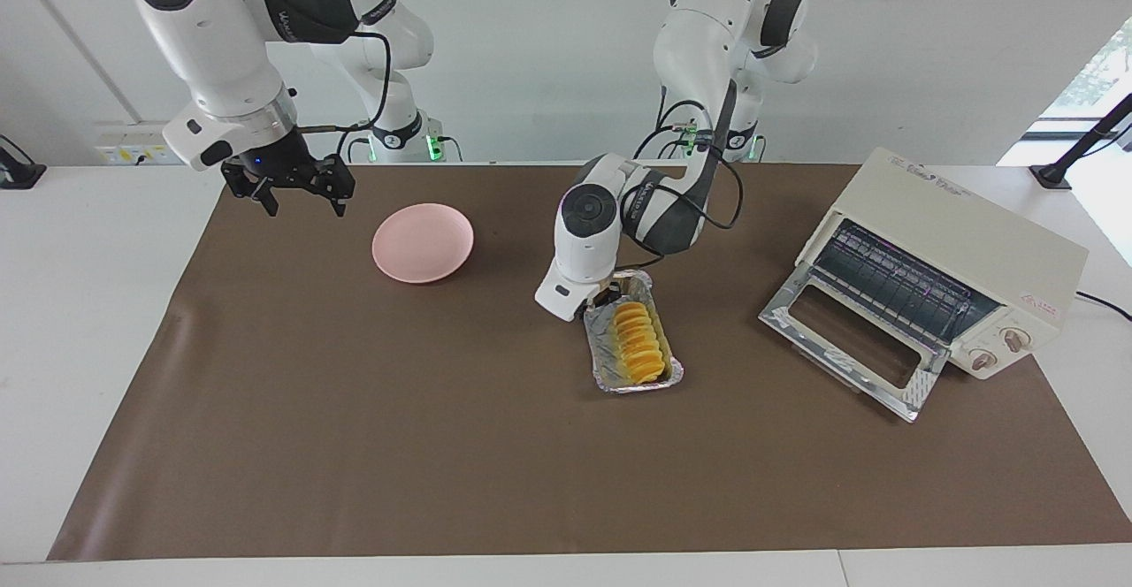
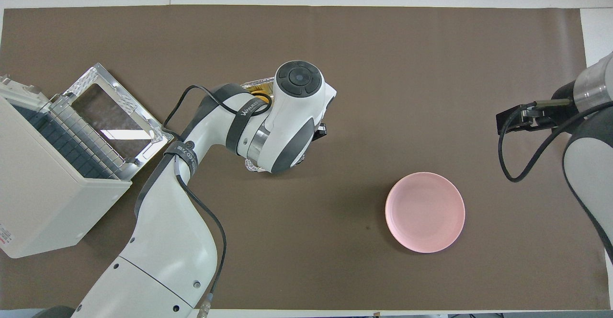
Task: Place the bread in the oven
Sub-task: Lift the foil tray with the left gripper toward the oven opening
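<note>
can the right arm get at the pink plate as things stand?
Probably yes. The right hand hangs open in the air at its own end of the table, just beside the pink plate, with only bare mat between them. The left hand is busy at the foil tray.

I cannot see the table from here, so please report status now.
Left end effector shut on the crinkled silver foil tray rim; right end effector open, waiting. Yellow ridged bread loaf in tray. Cream-white toaster oven door down, path clear.
</note>
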You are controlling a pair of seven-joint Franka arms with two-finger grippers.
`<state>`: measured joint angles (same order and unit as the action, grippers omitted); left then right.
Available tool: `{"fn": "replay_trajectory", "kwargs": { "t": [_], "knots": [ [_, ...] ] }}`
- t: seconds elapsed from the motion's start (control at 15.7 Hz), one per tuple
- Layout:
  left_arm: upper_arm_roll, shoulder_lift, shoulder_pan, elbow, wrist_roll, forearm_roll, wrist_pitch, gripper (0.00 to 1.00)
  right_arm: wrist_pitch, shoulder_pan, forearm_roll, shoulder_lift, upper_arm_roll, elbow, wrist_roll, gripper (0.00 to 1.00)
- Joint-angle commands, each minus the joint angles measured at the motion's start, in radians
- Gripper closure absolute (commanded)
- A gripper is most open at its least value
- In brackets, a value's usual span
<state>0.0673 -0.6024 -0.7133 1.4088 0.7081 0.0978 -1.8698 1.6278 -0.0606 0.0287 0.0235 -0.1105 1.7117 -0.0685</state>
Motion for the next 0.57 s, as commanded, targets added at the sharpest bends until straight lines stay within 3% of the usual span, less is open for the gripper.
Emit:
{"fn": "replay_trajectory", "kwargs": {
  "t": [0.0,0.51],
  "knots": [
    [0.054,0.010,-0.002,-0.083,0.062,0.017,0.104,1.00,-0.005,-0.013,0.017,0.016,-0.012,0.016,0.013,0.00],
    [0.264,0.107,0.000,-0.083,0.134,0.020,0.207,1.00,-0.005,-0.013,0.017,0.016,-0.012,0.016,0.013,0.00]
  ]
}}
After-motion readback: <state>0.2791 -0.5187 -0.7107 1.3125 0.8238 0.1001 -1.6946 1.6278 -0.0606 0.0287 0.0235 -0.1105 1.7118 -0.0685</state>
